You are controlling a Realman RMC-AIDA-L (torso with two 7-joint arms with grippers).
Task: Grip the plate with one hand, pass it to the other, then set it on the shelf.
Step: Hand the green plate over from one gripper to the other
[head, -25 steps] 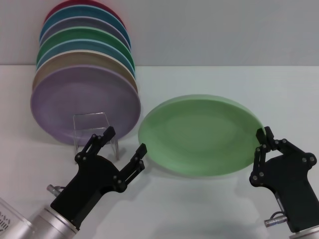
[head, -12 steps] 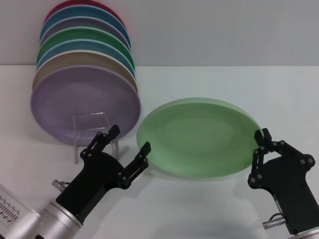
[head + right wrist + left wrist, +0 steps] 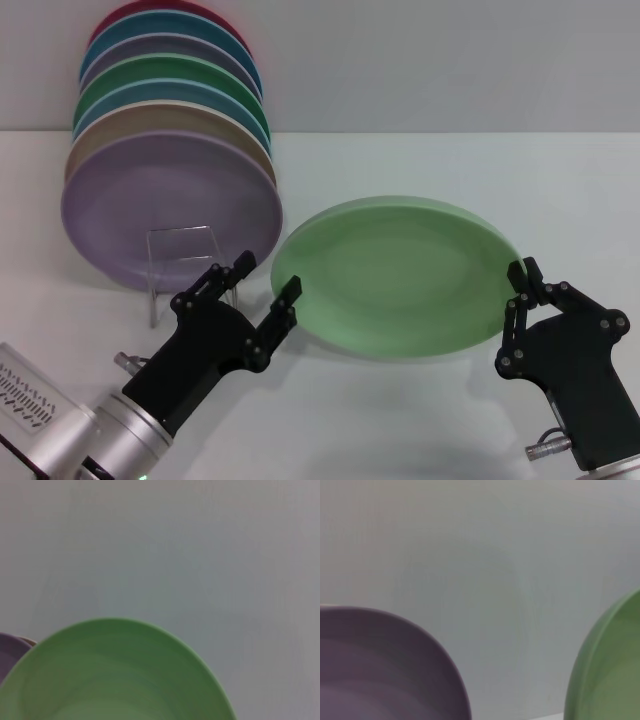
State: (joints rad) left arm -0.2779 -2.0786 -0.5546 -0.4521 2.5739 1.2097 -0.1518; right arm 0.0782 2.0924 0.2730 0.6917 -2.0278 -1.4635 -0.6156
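Your right gripper (image 3: 522,272) pinches the pale green plate (image 3: 395,275) by its rim, holding it tilted above the white surface (image 3: 450,420), near the middle, face toward the head camera. That leaves the opposite rim free. Your left gripper (image 3: 265,278) has its fingers spread wide, one finger at that rim, not closed on it. Plate is smooth matte plastic, round, shallow raised lip. The metal wire shelf (image 3: 185,250) stands toward the left edge, against the lilac plate (image 3: 165,205).
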